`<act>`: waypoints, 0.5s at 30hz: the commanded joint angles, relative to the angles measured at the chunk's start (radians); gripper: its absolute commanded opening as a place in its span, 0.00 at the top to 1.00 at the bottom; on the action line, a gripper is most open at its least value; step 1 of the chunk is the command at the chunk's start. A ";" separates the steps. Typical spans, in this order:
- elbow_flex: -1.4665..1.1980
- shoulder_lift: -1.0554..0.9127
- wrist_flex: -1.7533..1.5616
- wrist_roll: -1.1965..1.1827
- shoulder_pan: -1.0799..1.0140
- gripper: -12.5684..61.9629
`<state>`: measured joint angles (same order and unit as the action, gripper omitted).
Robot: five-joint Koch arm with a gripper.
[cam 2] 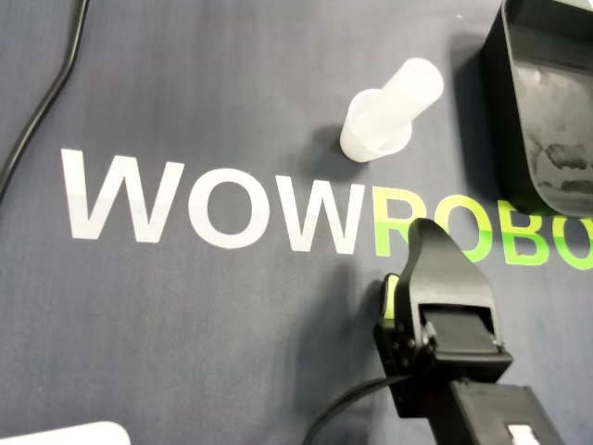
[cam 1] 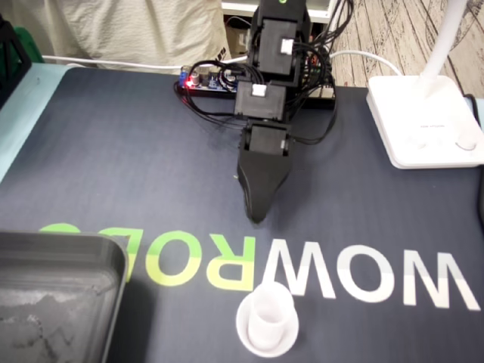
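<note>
A black gripper [cam 1: 257, 215] slants down to the dark mat, just behind the "WOWROBO" lettering. From above, the gripper [cam 2: 419, 227] shows one broad jaw face, its tip over the green "R". Only a single tip is visible in both views, so I cannot tell how the jaws stand. A yellow-green strip shows on its left side in the overhead view. A small translucent white cup [cam 1: 266, 321] with a narrower tube standing in it sits in front of the lettering, apart from the gripper. Overhead, the cup [cam 2: 384, 116] lies beyond the gripper tip.
A black tray [cam 1: 53, 295] fills the near left corner of the fixed view; the tray [cam 2: 547, 102] is at the top right overhead. A white lamp base [cam 1: 423, 121] stands at the right. Cables and a circuit board [cam 1: 208, 79] lie behind the arm.
</note>
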<state>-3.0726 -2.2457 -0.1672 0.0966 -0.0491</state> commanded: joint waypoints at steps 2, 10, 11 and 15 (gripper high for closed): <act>-0.031 -0.014 -0.006 0.000 0.000 0.38; -0.031 -0.067 -0.014 -0.002 -0.006 0.38; -0.031 -0.087 -0.014 0.002 -0.005 0.38; -0.014 -0.146 -0.014 0.017 0.011 0.39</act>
<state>-3.0710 -2.3224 -0.1672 0.0997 -0.0445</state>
